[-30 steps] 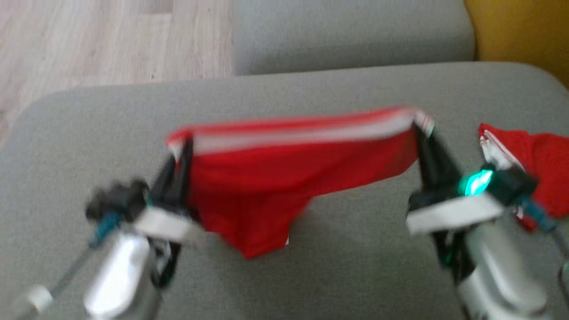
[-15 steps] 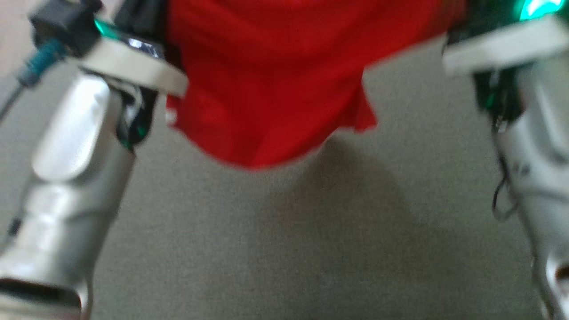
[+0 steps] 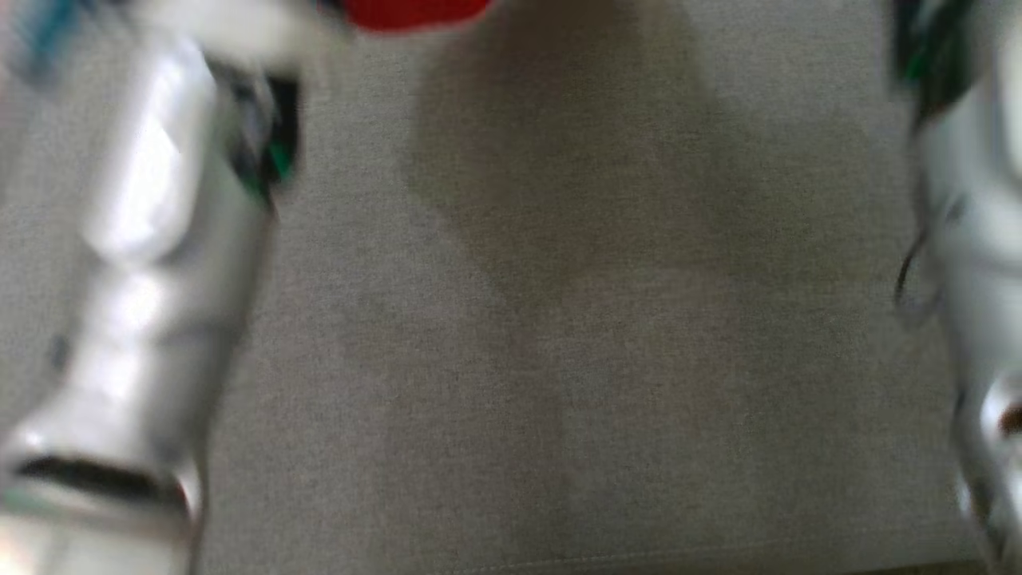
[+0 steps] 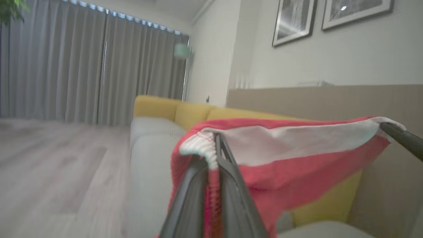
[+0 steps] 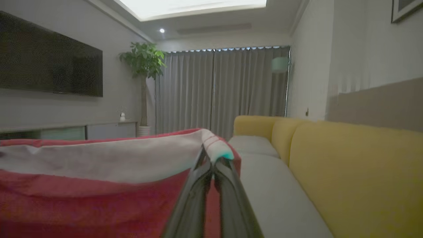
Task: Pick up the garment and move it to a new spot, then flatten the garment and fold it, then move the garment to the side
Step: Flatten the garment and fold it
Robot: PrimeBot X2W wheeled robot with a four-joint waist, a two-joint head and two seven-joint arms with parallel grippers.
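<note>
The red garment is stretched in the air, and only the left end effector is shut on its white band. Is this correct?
Not quite: both grip it. The left end effector is shut on the white band of the red garment at one end, and the right wrist view shows the right end effector shut on the other end. The rest holds.

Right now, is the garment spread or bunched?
Spread, held up: the garment hangs stretched between left gripper and right gripper, the left shut on the waistband, the right on a leg hem.
</note>
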